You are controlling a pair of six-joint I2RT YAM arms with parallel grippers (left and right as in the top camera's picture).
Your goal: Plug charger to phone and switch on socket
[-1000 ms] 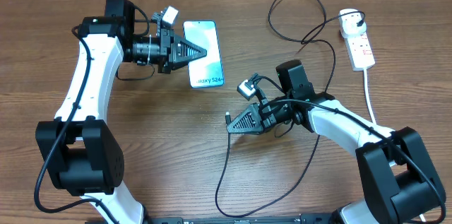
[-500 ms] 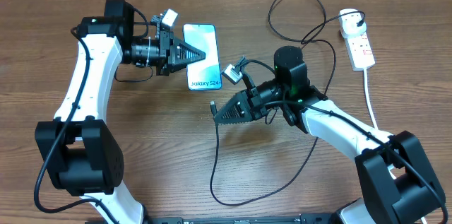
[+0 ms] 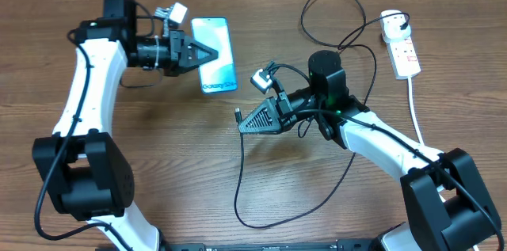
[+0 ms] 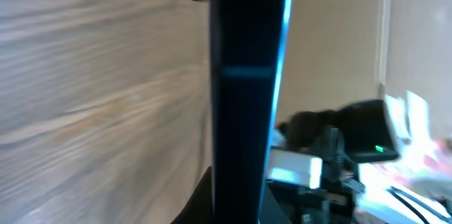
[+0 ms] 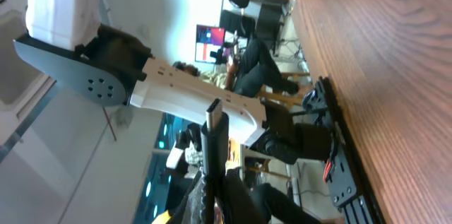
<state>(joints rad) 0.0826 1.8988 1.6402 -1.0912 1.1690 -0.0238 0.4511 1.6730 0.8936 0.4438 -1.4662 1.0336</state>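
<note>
phone (image 3: pixel 223 73) shifted toward 10 o'clock since the earlier frame, left gripper (image 3: pixel 214 53) clamped tight on its edge, right gripper (image 3: pixel 242 123) closed on charger (image 3: pixel 238 114) near its connector tip, at phone's 5 o'clock, socket (image 3: pixel 402 49) at table's 2 o'clock

Both arms are the same build. Left arm (image 3: pixel 89 85) and right arm (image 3: pixel 379 138) have glossy white shells on the long links, w/ bulky matte-black joint housings (image 3: pixel 75 176) at elbow, shoulder and base. Thin black cables (image 3: pixel 49 192) loop alongside each arm. Left tool (image 3: pixel 215 51) and right tool (image 3: pixel 242 124) are black, triangular, tapering to a point — sides look patterned, detail too small to tell. A small grey-white camera box (image 3: pixel 173 12) sits above each wrist. A tiny green light (image 3: pixel 333 111) shows on the right arm's black wrist section.
</note>
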